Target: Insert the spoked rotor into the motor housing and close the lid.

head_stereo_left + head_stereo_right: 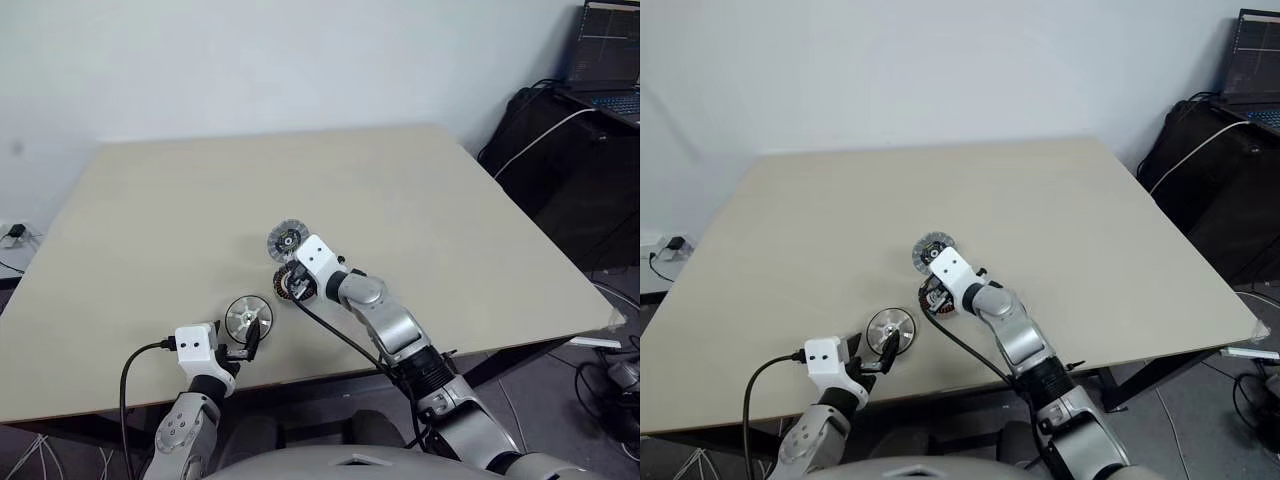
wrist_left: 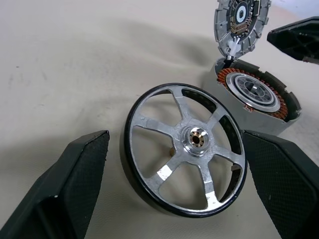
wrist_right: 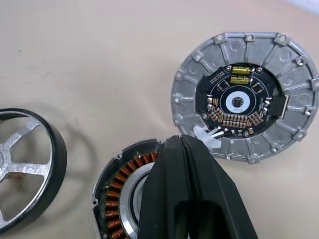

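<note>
tilted up on the table (image 1: 450,200), the spoked rotor (image 2: 185,148) sits between the left gripper's (image 1: 252,340) spread fingers, ungrasped. the right gripper (image 3: 183,149), fingers clenched on nothing, hovers over the motor housing (image 3: 117,191); the lid (image 3: 244,102) lies open just beside it.

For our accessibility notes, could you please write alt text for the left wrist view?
A shiny silver spoked rotor rests on the beige table between the open left gripper's black fingers. Beyond sit the copper-wound motor housing and ribbed grey lid.
</note>
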`<state>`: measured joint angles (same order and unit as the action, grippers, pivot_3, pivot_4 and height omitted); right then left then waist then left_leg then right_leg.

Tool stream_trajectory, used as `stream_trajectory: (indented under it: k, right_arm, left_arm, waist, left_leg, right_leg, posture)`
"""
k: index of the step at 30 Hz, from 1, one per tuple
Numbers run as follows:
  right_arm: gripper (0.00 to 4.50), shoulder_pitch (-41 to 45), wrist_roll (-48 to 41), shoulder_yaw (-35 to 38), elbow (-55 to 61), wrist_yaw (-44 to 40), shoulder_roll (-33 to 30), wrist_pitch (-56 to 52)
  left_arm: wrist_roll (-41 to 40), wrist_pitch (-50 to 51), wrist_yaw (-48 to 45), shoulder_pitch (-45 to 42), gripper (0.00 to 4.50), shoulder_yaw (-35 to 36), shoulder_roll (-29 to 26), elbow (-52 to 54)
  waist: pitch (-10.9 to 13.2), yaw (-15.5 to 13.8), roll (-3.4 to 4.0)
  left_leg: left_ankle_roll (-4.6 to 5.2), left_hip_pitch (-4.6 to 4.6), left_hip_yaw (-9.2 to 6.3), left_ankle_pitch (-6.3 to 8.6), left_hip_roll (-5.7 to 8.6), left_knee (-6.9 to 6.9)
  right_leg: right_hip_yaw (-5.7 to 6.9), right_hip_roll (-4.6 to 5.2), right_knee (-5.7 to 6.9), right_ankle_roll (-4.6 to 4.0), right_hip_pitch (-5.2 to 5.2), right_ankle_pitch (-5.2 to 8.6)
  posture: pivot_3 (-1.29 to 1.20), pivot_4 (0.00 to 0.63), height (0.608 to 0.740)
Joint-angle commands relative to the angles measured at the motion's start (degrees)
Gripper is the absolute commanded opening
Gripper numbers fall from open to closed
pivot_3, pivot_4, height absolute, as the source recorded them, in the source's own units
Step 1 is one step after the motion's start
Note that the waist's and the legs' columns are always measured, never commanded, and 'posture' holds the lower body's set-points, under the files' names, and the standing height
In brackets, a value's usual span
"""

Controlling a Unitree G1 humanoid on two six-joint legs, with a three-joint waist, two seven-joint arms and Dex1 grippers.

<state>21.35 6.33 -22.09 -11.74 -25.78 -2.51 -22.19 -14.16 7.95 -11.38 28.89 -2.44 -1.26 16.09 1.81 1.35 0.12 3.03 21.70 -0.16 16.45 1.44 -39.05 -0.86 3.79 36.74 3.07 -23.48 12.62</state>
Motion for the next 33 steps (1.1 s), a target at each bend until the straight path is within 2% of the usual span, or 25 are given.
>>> stream_trajectory:
  k: [1, 8, 15, 27, 33]
  right_arm:
    - [0.02, 2.36, 0.66, -0.42, -2.13, 0.94, 1.17, 1.9]
    - [0.02, 5.69, 2.36, -1.44, -9.55, 1.19, 2.25, 2.06]
    - [0.02, 6.81, 3.5, -1.86, -11.34, 1.07, 2.01, 1.15]
    - [0.02, 1.28, 3.27, -2.65, 0.73, -2.3, -2.01, -3.79]
    - [0.02, 0.82, 3.34, -2.57, 2.22, -2.52, -2.5, -4.88]
  left_arm:
    - [-0.21, -1.3, -0.29, -0.24, 4.5, 0.01, 0.03, 1.2]
    - [-0.15, -1.55, -0.3, -0.35, 4.5, 0.02, 0.2, 0.72]
    - [-0.07, -2.08, -0.22, -0.47, 4.5, -0.05, 0.42, 0.15]
    - [-0.11, -2.2, -0.58, -1.12, 4.5, -0.14, 0.58, -0.67]
    - [-0.09, -2.07, -0.61, -1.3, 4.5, -0.07, 0.49, -0.6]
  waist:
    - [0.0, 0.05, 0.01]
    - [0.01, 0.17, 0.01]
    - [0.01, 0.19, 0.02]
    - [0.01, 0.09, 0.02]
    - [0.02, 0.1, 0.02]
  left_leg:
    - [0.0, 0.0, 0.0, 0.0, 0.0, 0.0]
    - [0.0, 0.0, 0.0, 0.0, 0.0, 0.0]
    - [-0.01, 0.0, 0.0, 0.0, 0.0, 0.0]
    - [0.0, 0.0, 0.0, 0.0, 0.01, 0.01]
    - [0.0, 0.0, 0.0, 0.0, 0.01, 0.0]
  right_leg:
    - [0.0, 0.0, 0.0, 0.0, 0.0, 0.0]
    - [0.0, 0.0, 0.02, -0.01, 0.0, 0.0]
    - [-0.01, 0.02, 0.02, -0.01, -0.01, -0.01]
    - [0.0, 0.02, 0.01, -0.01, -0.02, 0.0]
    - [0.01, 0.0, 0.01, 0.0, -0.01, 0.01]
  posture:
    - [0.0, 0.0, 0.74]
    - [0.0, 0.0, 0.74]
    - [0.0, 0.0, 0.74]
    - [0.0, 0.0, 0.74]
    - [0.0, 0.0, 0.74]
